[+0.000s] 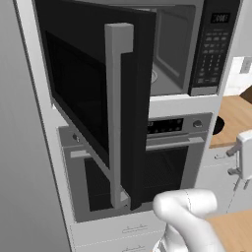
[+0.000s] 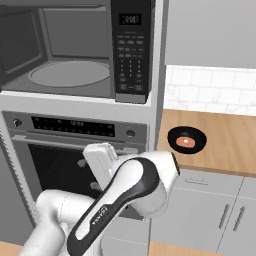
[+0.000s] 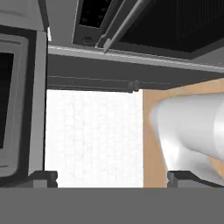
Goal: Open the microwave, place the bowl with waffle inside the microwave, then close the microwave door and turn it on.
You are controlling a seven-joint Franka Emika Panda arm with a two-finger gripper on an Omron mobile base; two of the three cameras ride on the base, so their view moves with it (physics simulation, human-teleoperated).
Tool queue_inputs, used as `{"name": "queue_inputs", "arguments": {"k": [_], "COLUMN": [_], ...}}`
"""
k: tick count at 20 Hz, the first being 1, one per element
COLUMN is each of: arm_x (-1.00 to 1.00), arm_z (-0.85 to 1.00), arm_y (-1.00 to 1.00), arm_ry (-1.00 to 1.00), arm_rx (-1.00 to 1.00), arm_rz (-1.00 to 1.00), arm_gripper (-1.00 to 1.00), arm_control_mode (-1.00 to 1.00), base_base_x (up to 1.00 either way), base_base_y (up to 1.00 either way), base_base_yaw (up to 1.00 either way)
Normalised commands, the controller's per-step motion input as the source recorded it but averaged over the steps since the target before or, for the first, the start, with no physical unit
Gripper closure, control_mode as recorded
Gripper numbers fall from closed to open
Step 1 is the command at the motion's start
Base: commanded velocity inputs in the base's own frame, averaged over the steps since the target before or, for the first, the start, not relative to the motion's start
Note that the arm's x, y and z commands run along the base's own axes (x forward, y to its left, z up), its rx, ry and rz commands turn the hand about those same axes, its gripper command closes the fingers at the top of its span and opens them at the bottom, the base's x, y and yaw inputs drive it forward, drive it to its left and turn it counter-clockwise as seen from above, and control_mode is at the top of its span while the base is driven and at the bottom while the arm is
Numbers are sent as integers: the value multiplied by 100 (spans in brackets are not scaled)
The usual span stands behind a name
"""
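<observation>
The microwave (image 1: 172,44) stands open. Its black door (image 1: 78,83), with a grey vertical handle (image 1: 117,113), is swung out to the left. Inside the cavity lies a bare round turntable (image 2: 69,73), and the keypad (image 2: 131,50) is on the right. A black bowl holding an orange-pink waffle (image 2: 186,140) sits on the wooden counter (image 2: 225,145) right of the appliance column; its edge (image 1: 218,125) peeks past the cabinet. My gripper (image 2: 86,175) hangs in front of the oven, below the microwave and left of the bowl. It (image 3: 112,177) is open with nothing between its fingers.
A steel-framed oven (image 2: 70,127) with a horizontal handle (image 1: 172,143) sits under the microwave, with drawers (image 1: 123,229) beneath it. The open door juts far out at the left. White tiles (image 2: 210,92) back the counter, and grey cabinet doors (image 2: 215,210) are below it.
</observation>
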Motion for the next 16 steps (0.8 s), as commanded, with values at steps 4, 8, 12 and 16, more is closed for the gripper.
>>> {"name": "queue_inputs", "arguments": {"k": [4,8,12,16], "arm_x": [84,69,86,98], "arm_z": [0,-8,-39,-56], "arm_y": [-100,-100,-95,-69], "arm_ry": [-4,-10,-2,0], "arm_rx": [1,0,0,-4], "arm_rz": [-26,-27,-36,-43], "arm_gripper": [-100,-100,-100,-100], "arm_control_mode": [-100,-100,-100,-100], "base_base_x": [0,0,0,0], "base_base_y": [0,0,0,0], "base_base_yaw": [0,0,0,0]}}
